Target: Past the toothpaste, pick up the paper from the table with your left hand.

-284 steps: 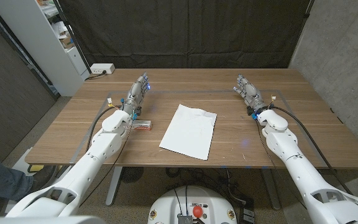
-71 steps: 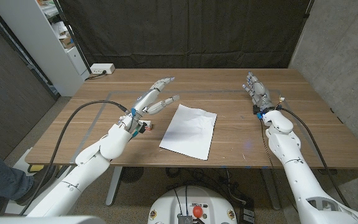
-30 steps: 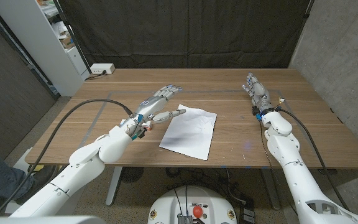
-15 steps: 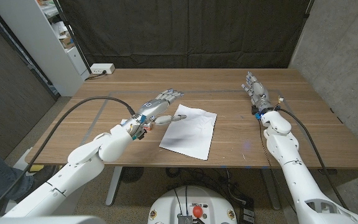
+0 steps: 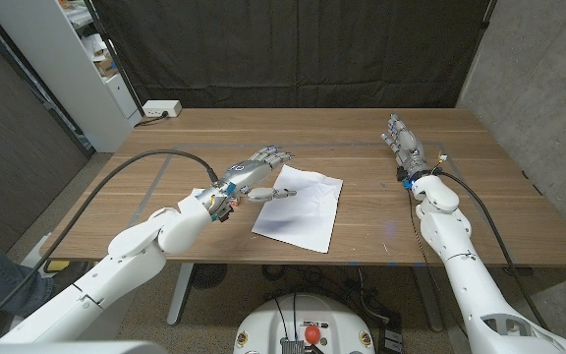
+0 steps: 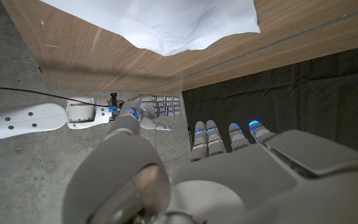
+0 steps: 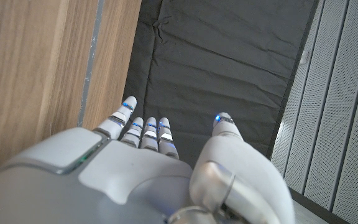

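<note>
Paper (image 5: 301, 206) lay white and slightly skewed near the middle of the table (image 5: 381, 236), its near corner just short of the table's near edge and broad bare wood on both sides of it. The sheet's far left corner was beside the left hand (image 5: 254, 175), which hovered over that edge of the sheet with its fingers (image 5: 285, 193) straight and its thumb apart, holding nothing; whether a fingertip touched the paper could not be told from the head view. The left forearm covered the table just left of the sheet, so the toothpaste could not be made out there.

In the left wrist view the paper (image 6: 160, 22) showed as a white sheet with a wavy edge on the wood, cut off by the picture's edge, while the left hand (image 6: 229, 168) showed from behind, its fingertips spread.

The right hand (image 5: 405, 147) stood near the table's far right corner, well apart from the paper, fingers straight and close together, empty. The right wrist view showed that hand (image 7: 148, 168) against dark curtain and a strip of table (image 7: 36, 74), its thumb set off from the other fingers.
</note>
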